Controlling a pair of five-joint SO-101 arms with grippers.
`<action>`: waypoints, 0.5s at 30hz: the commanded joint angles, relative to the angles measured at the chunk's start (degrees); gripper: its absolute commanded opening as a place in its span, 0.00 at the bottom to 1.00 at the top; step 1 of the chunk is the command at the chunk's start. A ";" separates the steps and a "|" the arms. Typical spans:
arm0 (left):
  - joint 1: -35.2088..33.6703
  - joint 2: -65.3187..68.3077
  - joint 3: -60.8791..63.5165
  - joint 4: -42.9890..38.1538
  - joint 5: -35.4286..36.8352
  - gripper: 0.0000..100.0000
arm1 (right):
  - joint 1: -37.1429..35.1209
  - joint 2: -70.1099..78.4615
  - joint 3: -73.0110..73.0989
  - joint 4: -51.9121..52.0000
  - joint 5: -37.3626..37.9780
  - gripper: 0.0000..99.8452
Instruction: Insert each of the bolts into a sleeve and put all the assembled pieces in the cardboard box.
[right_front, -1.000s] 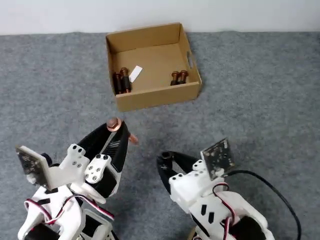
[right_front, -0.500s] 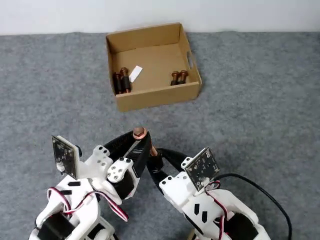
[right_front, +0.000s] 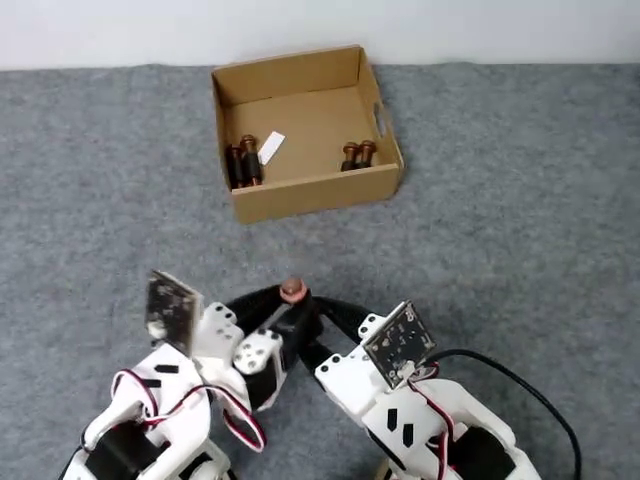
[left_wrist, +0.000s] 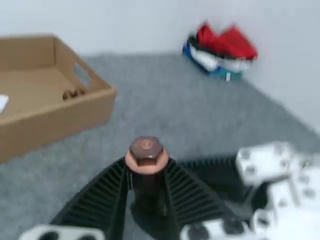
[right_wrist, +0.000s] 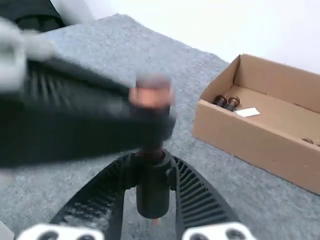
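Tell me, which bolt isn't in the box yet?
The copper-headed bolt gripped in the left hand, in front of the cardboard box. The others lie inside the box: one pair and another pair.

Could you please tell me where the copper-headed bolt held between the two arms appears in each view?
High view: bolt where the two arms meet, on the near side of the cardboard box.
Left wrist view: bolt upright in the left end effector, box beyond.
Right wrist view: bolt head above the sleeve in the right end effector, box beyond.
Shared landmark: the cardboard box.
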 joint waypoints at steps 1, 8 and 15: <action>2.29 -0.26 0.22 4.31 -3.08 0.00 | 0.13 -0.75 -0.88 -2.24 0.79 0.01; 3.96 -0.44 4.09 7.56 -5.98 0.03 | 0.13 -0.75 -0.88 -2.15 0.79 0.01; 4.04 -0.18 3.74 11.43 -5.98 0.23 | 0.13 -0.75 -0.88 -2.24 0.88 0.01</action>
